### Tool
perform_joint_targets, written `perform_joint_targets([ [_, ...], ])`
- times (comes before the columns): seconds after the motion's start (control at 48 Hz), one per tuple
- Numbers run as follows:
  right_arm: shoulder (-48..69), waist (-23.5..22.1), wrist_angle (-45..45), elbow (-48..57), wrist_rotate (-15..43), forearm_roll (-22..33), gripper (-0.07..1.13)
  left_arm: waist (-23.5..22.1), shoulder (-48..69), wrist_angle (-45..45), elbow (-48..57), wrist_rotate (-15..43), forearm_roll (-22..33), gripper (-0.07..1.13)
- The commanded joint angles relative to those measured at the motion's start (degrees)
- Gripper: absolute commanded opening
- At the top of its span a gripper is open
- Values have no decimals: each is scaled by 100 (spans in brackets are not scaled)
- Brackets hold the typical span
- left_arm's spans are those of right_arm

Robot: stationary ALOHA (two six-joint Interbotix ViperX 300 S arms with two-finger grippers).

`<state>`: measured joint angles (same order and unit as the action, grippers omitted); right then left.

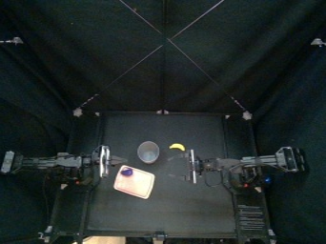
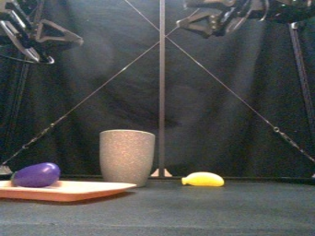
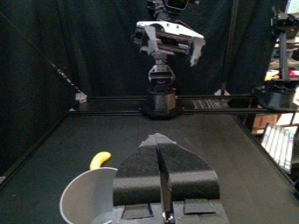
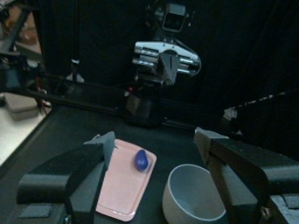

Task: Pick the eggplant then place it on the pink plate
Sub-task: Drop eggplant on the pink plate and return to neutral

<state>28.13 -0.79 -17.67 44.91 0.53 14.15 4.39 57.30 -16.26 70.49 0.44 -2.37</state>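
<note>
Eggplant (image 2: 36, 174) is lying on the pink plate (image 2: 87, 188), toward its left end as I see it from the front. The tall grey speckled cup (image 2: 127, 157) stands just behind the plate, with a yellow toy (image 2: 204, 179) to the cup's right. The left gripper (image 3: 160, 138) is pinched closed on nothing and the right gripper (image 4: 156, 138) is spread wide. Both are up off the table.

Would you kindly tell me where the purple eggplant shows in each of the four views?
Top view: eggplant on the pink tray, left of centre.
Front view: eggplant at lower left, on the tray.
Left wrist view: not in it.
Right wrist view: eggplant on the tray, beside the grey cup.
Shared landmark: the grey cup, in all four views.
</note>
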Motion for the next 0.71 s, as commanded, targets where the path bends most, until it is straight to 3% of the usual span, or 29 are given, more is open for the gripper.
perform_joint_targets([
  [0.021, 756, -18, -158, 431, 18, -97, 104, 18, -18, -26, -70, 9, -9, -4],
  [0.354, 2461, -132, -149, 1468, 18, -519, 104, 26, -18, -26, -53, 9, -9, -4],
  [0.708, 2716, -352, 448, 1652, 18, -853, 104, 44, -18, -26, -26, 9, -9, -4],
])
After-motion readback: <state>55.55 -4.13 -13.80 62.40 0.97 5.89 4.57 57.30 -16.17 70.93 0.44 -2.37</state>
